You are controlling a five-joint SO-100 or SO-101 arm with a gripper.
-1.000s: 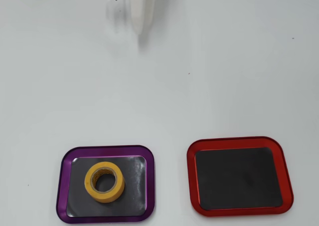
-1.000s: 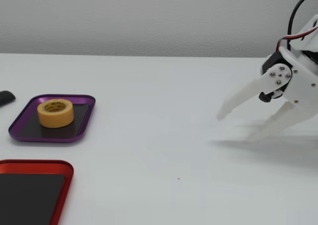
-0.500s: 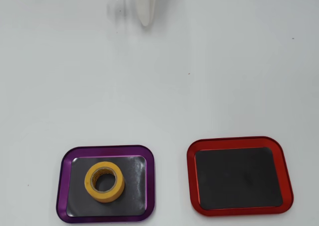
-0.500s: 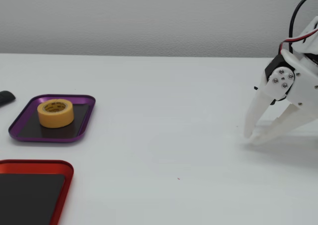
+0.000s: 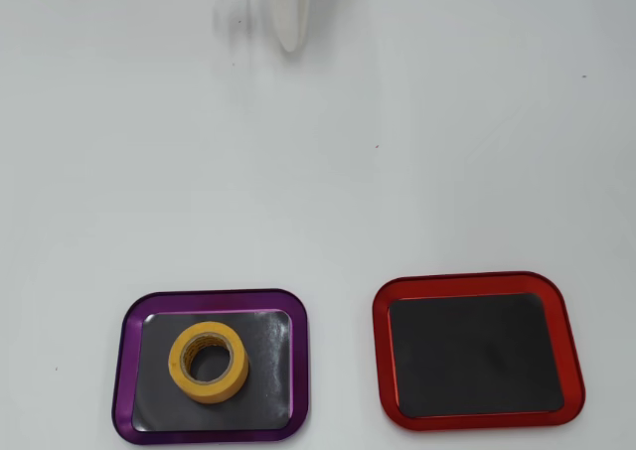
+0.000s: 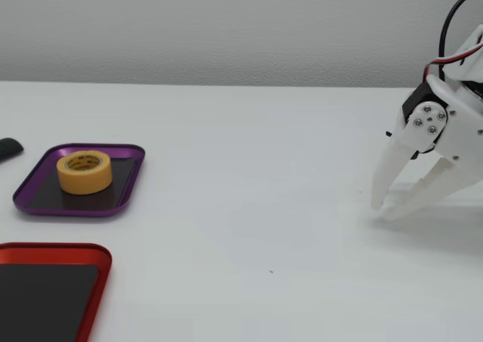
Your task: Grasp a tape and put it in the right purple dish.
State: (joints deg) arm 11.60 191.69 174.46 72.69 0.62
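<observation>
Lying flat in the purple dish (image 6: pixel 124 182), the tape (image 6: pixel 84 171) sits well apart from the empty, nearly closed gripper (image 6: pixel 381 208).

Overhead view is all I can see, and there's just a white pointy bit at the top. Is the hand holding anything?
Observer: No. In the fixed view the hand is empty, its two fingertips almost meeting, low near the table.
Operator: Does the tape poke up out of the purple dish?
Observer: Yes. From the side the tape lies flat and stands clearly taller than the dish's rim.
Operator: Is anything hiding off my picture?
Observer: A small dark thing sits at the fixed view's left edge, beyond the purple dish. I cannot tell what it is.
</observation>
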